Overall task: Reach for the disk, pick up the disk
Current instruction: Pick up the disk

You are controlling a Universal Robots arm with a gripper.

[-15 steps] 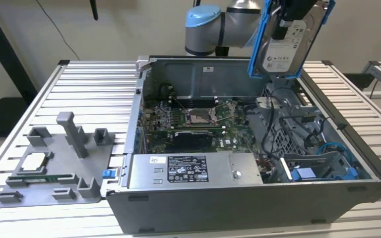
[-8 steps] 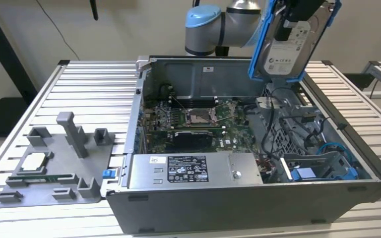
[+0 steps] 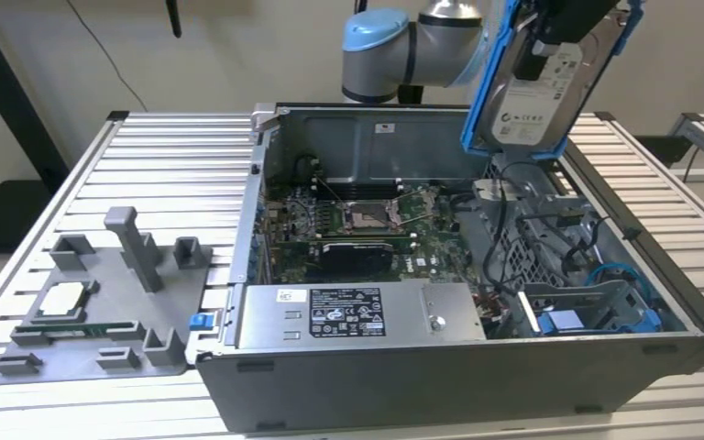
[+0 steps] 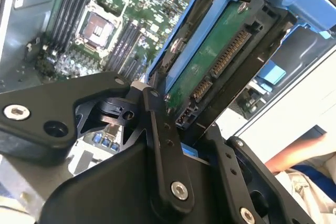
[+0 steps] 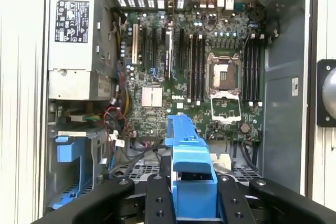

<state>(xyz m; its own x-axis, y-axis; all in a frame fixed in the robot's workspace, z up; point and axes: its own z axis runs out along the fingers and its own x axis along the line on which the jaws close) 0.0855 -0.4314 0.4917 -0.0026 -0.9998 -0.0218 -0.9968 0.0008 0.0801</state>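
The disk hangs in the upper right of the exterior view, lifted clear above the open computer case and tilted on edge, its white label facing the camera and blue bracket rails running along both long sides. The gripper clamps it from above, at the top edge of that frame. In the second wrist view the black fingers are closed on the disk, whose green circuit board and connector edge face the lens inside the blue bracket. In the first wrist view the blue bracket of the disk stands between the two black fingers in the lower centre.

The case lies on its side on a slatted metal table, open at the top. Inside it, the green motherboard covers the floor, with an open processor socket near the middle. A grey power supply box with a black-and-white sticker sits along the near wall. In the case's lower right corner a grey drive cage holds cables and blue plastic parts.

On the exterior view's left, a grey fixture tray rests on the table beside the case; a small square silver processor chip lies in one of its recesses, and a green memory stick lies just below the chip.
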